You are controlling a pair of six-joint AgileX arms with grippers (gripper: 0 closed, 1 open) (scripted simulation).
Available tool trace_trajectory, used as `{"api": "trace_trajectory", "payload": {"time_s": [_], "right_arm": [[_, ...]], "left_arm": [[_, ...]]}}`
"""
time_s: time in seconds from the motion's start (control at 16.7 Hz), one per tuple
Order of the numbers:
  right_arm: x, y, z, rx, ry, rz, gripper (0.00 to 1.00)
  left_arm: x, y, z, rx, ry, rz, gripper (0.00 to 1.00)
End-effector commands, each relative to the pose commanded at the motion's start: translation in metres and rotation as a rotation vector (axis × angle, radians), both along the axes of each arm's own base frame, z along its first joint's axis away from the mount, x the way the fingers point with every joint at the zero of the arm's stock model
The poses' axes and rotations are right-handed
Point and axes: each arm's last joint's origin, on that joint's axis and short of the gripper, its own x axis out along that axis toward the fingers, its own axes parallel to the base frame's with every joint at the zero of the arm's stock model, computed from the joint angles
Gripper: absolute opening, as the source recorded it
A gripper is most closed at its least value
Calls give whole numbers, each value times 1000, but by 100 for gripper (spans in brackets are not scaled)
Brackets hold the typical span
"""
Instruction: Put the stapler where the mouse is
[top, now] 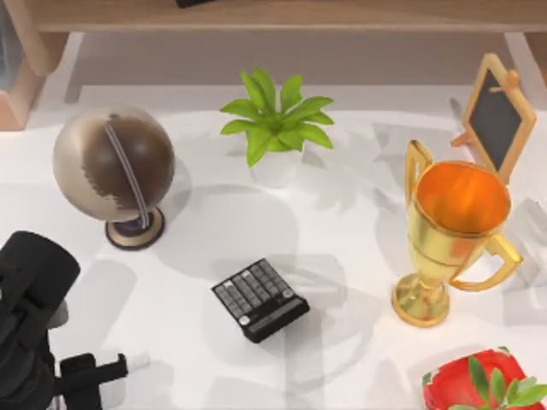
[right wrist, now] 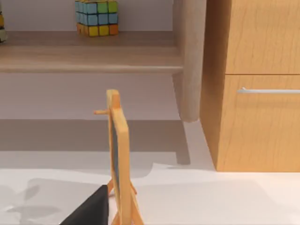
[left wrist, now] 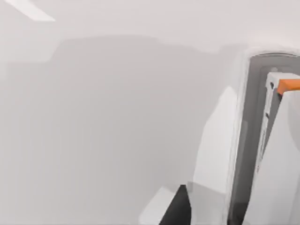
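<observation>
From above, the white table carries a brown-and-cream globe on a dark stand at far left. A leafy green plant in a white pot stands at far centre. A black keypad calculator lies in the middle. A gold 2-handled trophy cup is at the right, with a small wood-framed chalkboard easel behind it. A red object with green leaves is cut off at the near right corner. The black left gripper sits at the near left corner; whether it is open or closed I cannot tell. Where the stapler and the mouse lie I cannot tell either.

The left wrist view faces pale, shadowed table surface. A white piece with an orange tip is cut off at the edge and hard to identify.

The right wrist view looks past the chalkboard easel, seen edge-on. Beyond it are a light wooden shelf holding a multicoloured puzzle cube and a wooden cabinet with a metal drawer handle.
</observation>
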Motion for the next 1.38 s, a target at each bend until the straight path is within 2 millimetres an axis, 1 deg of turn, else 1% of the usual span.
{"api": "trace_trajectory", "payload": {"time_s": [0.24,0.3,0.84,0.96,1.2,1.38], "right_arm": [[0,0,0,0,0,0,100],[0,0,0,0,0,0,100],[0,0,0,0,0,0,100],[0,0,0,0,0,0,100],[0,0,0,0,0,0,100],[0,0,0,0,0,0,100]], "left_arm": [[0,0,0,0,0,0,2],[0,0,0,0,0,0,0],[0,0,1,0,-1,-1,0],[1,0,7,0,0,-1,0],[0,0,27,1,2,-1,0],[0,0,30,0,-1,-1,0]]}}
